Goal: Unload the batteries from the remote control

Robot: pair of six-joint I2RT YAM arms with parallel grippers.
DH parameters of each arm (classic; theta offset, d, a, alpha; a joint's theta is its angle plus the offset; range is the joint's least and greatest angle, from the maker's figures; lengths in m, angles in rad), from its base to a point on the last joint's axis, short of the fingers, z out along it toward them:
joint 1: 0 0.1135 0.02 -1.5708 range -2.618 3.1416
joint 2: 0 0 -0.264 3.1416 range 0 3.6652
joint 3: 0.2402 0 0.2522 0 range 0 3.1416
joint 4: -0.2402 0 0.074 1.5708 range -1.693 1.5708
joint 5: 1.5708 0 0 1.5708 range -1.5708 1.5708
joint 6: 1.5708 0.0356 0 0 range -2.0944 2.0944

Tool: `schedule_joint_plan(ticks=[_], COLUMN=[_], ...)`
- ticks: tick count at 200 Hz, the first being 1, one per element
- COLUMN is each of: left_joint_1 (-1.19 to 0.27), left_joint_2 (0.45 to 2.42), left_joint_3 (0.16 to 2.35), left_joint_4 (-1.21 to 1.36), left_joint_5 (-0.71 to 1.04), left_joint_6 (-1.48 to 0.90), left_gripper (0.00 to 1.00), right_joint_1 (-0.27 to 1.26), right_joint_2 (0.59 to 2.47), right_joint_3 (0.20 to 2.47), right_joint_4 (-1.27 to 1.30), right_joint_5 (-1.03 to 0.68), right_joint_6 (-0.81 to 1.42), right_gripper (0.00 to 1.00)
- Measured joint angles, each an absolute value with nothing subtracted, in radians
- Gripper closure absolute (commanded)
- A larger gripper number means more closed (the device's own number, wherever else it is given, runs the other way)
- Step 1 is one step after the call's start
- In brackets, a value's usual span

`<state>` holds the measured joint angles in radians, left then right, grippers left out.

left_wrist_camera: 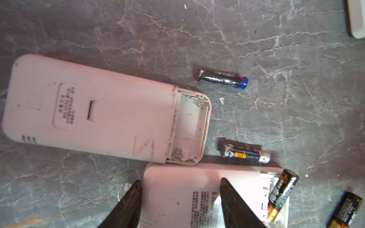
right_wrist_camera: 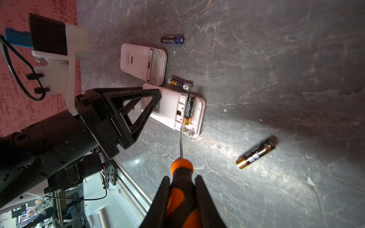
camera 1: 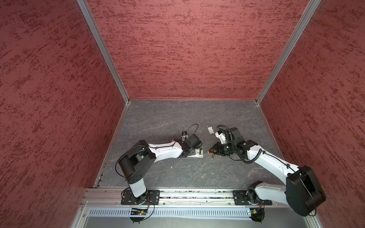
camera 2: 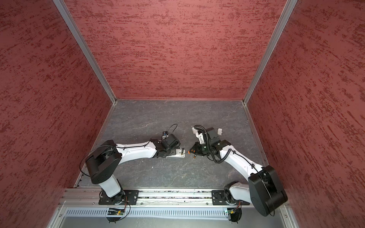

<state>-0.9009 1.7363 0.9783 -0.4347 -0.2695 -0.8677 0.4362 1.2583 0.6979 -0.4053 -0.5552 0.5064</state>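
**Lever the last battery out slowly**

Right hand (right_wrist_camera: 182, 177) clenched on the orange-and-black-handled screwdriver (right_wrist_camera: 181, 167), tip at the gold end of the black battery (right_wrist_camera: 189, 109) lying in the white plastic remote control (right_wrist_camera: 167, 106)'s open bay. Left hand (left_wrist_camera: 179, 180), fingers spread, bears on that remote against the grey desk (right_wrist_camera: 276, 79). Lever upward slowly and keep the remote steady.

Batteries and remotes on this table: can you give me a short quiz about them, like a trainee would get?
1. How many loose batteries lie on the table?
2. True or false: the right gripper holds a screwdriver.
3. The screwdriver's tip is at: A) the bare table; B) the battery still in a remote; C) a loose battery.
Key: 1) three; 2) true; 3) B.
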Motion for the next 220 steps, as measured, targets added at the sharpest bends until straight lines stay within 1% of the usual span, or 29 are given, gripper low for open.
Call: schedule_joint_plan(ticks=[220], left_joint_1=[-0.902], left_joint_2=[1.738], left_joint_3=[0.980], left_joint_4=[-0.435], left_joint_5=[-0.271], left_joint_6=[-0.868], left_gripper=[0.40], right_joint_1=[0.411], right_joint_2=[1.295], right_joint_3=[0.671], right_joint_4=[-0.353], right_joint_5=[-0.556], right_joint_6=[0.485], right_gripper=[1.00])
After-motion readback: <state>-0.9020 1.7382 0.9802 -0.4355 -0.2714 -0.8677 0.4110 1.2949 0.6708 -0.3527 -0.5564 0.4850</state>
